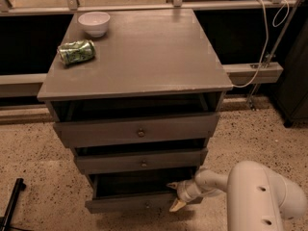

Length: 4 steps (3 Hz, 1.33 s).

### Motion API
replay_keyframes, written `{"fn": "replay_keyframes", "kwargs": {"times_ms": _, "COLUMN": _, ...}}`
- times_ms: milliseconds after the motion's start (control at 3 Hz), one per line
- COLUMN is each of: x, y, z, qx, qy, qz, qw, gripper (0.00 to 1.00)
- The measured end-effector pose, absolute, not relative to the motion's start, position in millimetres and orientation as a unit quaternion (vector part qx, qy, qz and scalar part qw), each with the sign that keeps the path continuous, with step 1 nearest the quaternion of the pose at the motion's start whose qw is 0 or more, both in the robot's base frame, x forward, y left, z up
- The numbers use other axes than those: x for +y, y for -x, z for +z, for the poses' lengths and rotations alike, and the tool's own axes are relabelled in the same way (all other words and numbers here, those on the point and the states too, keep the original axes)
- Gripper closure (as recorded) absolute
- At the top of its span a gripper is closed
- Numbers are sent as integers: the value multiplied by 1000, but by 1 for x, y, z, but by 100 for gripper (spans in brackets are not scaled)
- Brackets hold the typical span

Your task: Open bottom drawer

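Camera view: the gripper [174,195] is low at the right end of the bottom drawer [130,204]. Its two fingers are spread wide, one above the drawer front and one in front of it. The drawer, partly pulled out, reaches left from the gripper. Just above the gripper is the middle drawer [142,161]. Far up and left of it, a can [76,52] and a bowl [94,23] are on the cabinet top [144,57].

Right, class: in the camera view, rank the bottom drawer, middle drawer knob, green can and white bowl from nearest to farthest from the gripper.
1. bottom drawer, with the gripper at its right end.
2. middle drawer knob, just above, centre.
3. green can, cabinet top, left.
4. white bowl, back left corner.
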<state>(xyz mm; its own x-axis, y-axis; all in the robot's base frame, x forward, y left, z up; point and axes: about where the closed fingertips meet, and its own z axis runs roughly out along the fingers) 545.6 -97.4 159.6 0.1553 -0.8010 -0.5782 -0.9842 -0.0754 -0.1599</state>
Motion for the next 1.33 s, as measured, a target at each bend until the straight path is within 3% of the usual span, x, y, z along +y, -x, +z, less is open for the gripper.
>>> {"fn": "replay_keyframes", "kwargs": {"times_ms": 667, "x": -87, "y": -528, "z": 160, "qx": 609, "qy": 714, "qz": 222, "qw": 265, "gripper": 71}}
{"fn": "replay_keyframes", "kwargs": {"times_ms": 1000, "x": -82, "y": -506, "z": 173, "qx": 585, "qy": 722, "qz": 263, "qw": 259, "gripper": 79}}
{"fn": "replay_keyframes", "kwargs": {"times_ms": 1333, "x": -82, "y": -506, "z": 173, "qx": 585, "qy": 722, "qz": 263, "qw": 259, "gripper": 48}}
